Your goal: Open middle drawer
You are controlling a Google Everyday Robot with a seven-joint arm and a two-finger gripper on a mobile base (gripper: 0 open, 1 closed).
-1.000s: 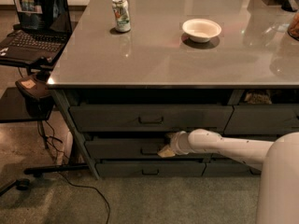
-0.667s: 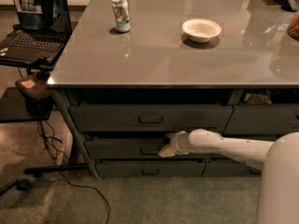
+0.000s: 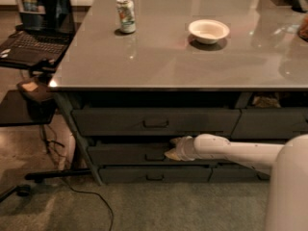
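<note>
Three dark grey drawers stack under the grey table (image 3: pixel 159 66). The middle drawer (image 3: pixel 120 154) sits below the taller top drawer (image 3: pixel 154 121) and above the thin bottom drawer (image 3: pixel 154 175). Its front stands slightly out, with a dark gap above it. My gripper (image 3: pixel 172 149) is at the end of the white arm (image 3: pixel 231 150) that reaches in from the right. It sits just right of the middle drawer's centre pull, which stays in view.
A green can (image 3: pixel 126 15) and a white bowl (image 3: pixel 208 31) stand on the table top. A laptop (image 3: pixel 33 28) rests on a black stand at left, with cables (image 3: pixel 72 186) on the carpet. More drawers (image 3: pixel 272 123) lie to the right.
</note>
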